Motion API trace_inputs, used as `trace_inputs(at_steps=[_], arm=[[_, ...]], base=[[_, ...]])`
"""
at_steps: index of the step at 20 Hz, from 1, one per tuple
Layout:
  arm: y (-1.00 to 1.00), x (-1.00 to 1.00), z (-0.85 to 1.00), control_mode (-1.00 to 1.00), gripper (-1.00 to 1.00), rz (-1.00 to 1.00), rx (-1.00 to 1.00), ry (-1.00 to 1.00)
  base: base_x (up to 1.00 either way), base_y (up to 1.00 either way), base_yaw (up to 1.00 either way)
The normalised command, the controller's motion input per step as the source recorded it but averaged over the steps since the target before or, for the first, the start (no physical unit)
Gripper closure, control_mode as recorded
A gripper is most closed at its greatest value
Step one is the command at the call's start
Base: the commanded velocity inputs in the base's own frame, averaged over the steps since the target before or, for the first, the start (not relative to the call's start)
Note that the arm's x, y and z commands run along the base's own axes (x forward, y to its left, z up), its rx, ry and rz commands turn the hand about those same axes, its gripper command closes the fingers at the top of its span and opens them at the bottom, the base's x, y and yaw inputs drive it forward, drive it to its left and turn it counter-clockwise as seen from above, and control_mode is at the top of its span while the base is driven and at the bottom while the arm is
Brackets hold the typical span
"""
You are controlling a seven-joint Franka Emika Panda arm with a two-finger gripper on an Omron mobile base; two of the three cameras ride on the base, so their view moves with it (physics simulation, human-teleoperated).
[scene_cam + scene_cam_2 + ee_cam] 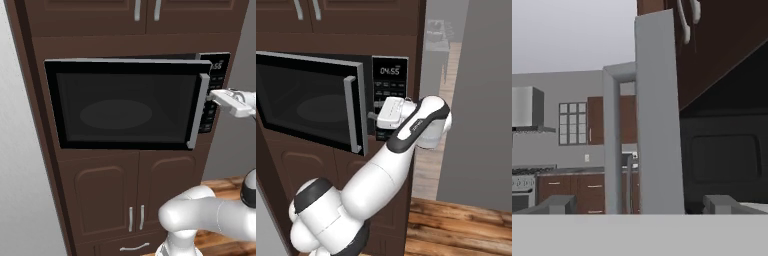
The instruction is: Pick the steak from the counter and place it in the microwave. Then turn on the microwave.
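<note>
The steak can't be seen, so whether it's already inside the microwave [125, 105] can't be told; thru the dark glass only a round turntable shape is made out. The door [120, 102] is seen ajar, swung out a bit at its right edge, w/ the grey handle [197, 111] standing just proud of the keypad [388, 90].

The gripper [372, 116] is held level at the door's free edge, by the handle; its jaws are spread wide w/ the handle between them (in the hand view the handle rises between the fingertips [722, 204]).

Step in hand is judged to be door work, either opening or pushing shut; which one can't be settled. If shutting, a push on the door edge is called for next, then a press on the keypad's start button.
</note>
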Motion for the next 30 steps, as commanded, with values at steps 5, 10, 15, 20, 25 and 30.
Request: trace_inputs(at_steps=[5,10,15,20,25,30], arm=[[0.07,0.01,-0.03,-1.0,-1.0,0.0,0.0,0.0],[0.27,0.0,0.0,-1.0,-1.0,0.0,0.0,0.0],[0.31,0.0,0.0,-1.0,-1.0,0.0,0.0,0.0],[0.24,0.0,0.0,-1.0,-1.0,0.0,0.0,0.0],[0.24,0.0,0.0,-1.0,-1.0,0.0,0.0,0.0],[0.25,0.0,0.0,-1.0,-1.0,0.0,0.0,0.0]], base=[[0.0,0.0,0.0],[0.0,0.0,0.0],[0.0,0.0,0.0],[0.0,0.0,0.0],[0.0,0.0,0.0],[0.0,0.0,0.0]])
